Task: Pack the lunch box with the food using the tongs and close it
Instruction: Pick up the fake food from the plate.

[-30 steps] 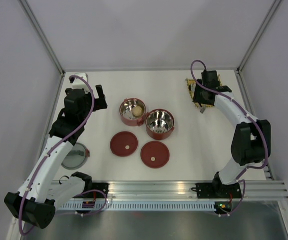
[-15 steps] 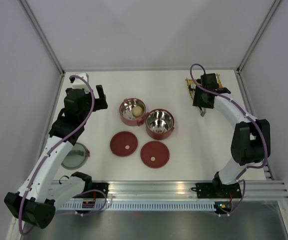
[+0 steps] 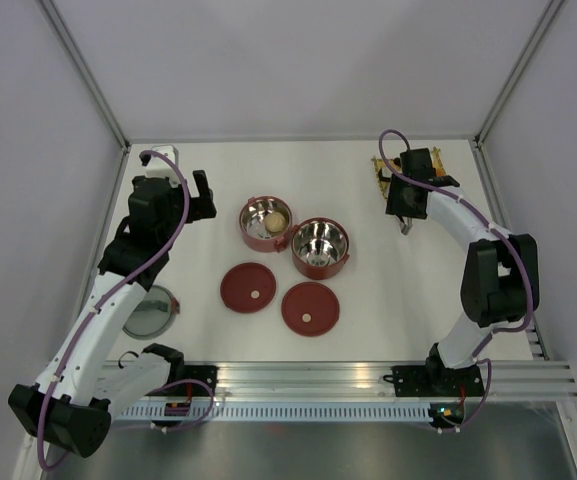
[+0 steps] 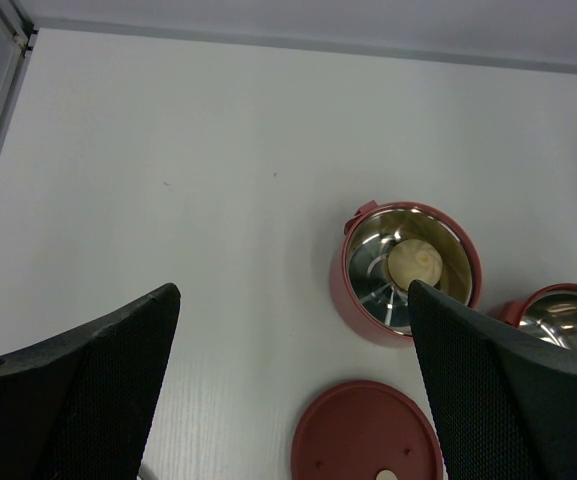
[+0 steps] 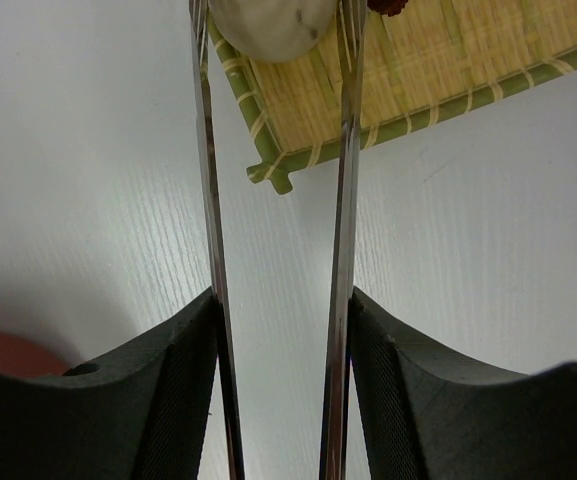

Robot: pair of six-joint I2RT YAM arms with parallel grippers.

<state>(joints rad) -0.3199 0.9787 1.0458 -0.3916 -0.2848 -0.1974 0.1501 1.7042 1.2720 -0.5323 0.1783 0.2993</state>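
Tongs [image 5: 346, 200] stand clamped in the right claw [image 5: 283, 320], one thin steel arm pressed against each pad, and they reach forward to the yellow woven mat [image 5: 418, 70] at the far right corner of the worktop [image 5: 88, 150]. A pale ball [image 5: 268, 25] sits between the two arms near their tips, over the mat. Whether it is squeezed or only framed, I cannot tell, because the tips are cut off by the picture edge. A small red bit [image 5: 388, 5] shows just beside it.

From above, the right claw [image 3: 405, 205] hangs at the near edge of the mat. The left claw [image 3: 200, 195] hovers well to the left, its fingers [image 4: 88, 390] spread wide apart and holding nothing.

Both dark-red bowls touch each other in the middle of the worktop. The far bowl [image 3: 253, 238] has one beige ball [image 3: 278, 219] inside, and the near bowl [image 3: 320, 272] shows only shiny steel. Two red lids [image 3: 248, 288] [image 3: 310, 307] lie flat just in front of them.
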